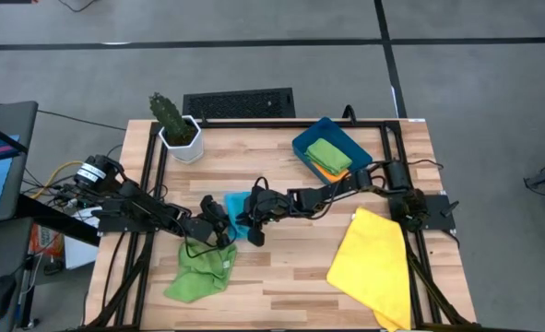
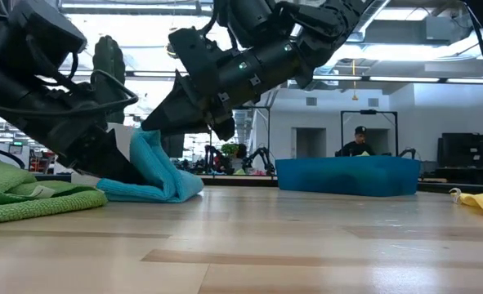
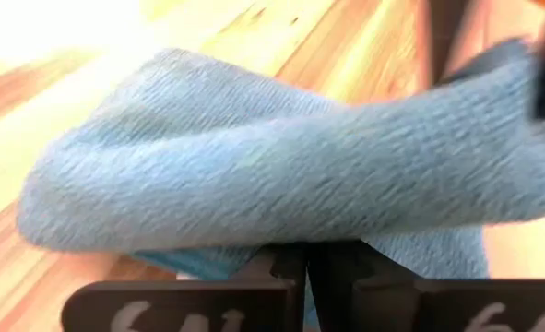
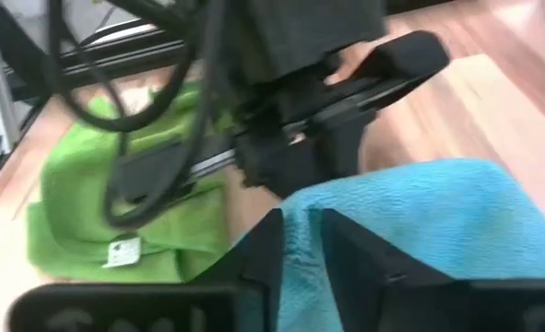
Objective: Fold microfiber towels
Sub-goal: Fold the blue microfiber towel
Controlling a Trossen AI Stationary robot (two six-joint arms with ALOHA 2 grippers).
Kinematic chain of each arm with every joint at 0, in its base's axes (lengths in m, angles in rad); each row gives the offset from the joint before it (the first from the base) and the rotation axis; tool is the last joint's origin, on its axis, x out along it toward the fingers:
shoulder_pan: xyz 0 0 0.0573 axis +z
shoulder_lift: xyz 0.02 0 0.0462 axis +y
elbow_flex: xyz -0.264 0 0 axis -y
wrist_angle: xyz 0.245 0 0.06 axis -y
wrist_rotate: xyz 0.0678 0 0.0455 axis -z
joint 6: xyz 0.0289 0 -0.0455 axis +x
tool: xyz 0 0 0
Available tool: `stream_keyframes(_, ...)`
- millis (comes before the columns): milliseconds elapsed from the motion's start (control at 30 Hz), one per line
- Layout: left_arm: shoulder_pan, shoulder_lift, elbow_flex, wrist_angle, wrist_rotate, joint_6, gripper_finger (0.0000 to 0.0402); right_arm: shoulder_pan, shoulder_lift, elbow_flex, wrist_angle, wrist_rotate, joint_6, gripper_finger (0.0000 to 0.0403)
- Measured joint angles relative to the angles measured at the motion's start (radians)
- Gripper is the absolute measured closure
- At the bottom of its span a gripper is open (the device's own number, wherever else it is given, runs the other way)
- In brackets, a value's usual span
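From above, both arms meet mid-counter [image 1: 281, 277] over the light blue towel [image 1: 237, 203]: the left gripper [image 1: 219, 221] comes in from the left, the right gripper [image 1: 252, 218] from the right, each at an edge of the cloth. A green towel [image 1: 198, 270] lies crumpled just beside it toward the front edge, the big yellow towel [image 1: 372, 263] is spread well apart at the front right, and a second green towel [image 1: 329, 154] sits on the orange towel [image 1: 326, 171] inside the teal bin [image 1: 330, 129] at the back. A potted cactus [image 1: 172, 123] stands back left. Down at counter level, the light blue towel [image 2: 155, 171] is bunched up in a fold, its top lifted between the two grippers while its base rests on the wood; the green towel [image 2: 12, 192] lies at the left, the bin [image 2: 347, 175] farther back, and a person [image 2: 357, 143] is in the room beyond. On the left wrist camera, the jaws are narrow, pinched on the light blue towel [image 3: 281, 175], which drapes right over them. On the right wrist camera, the jaws are slightly parted, the cloth's [image 4: 410, 231] edge loose between them, with the left gripper [image 4: 346, 101] and the green towel [image 4: 106, 203] just beyond.
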Motion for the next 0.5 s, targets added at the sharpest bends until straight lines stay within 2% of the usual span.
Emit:
stream_keyframes(267,0.000,-0.001,0.021,-0.013,-0.002,0.029,0.0401,-0.005,-0.001,0.000,0.019,-0.028,0.000,0.0209)
stream_keyframes(367,0.000,-0.020,0.022,-0.040,0.026,0.021,0.0401,-0.004,-0.010,0.001,0.034,-0.031,-0.004,0.0188)
stream_keyframes(500,-0.002,-0.098,0.022,-0.174,0.047,-0.021,0.0401,-0.005,-0.028,0.001,0.015,-0.030,-0.007,0.0179)
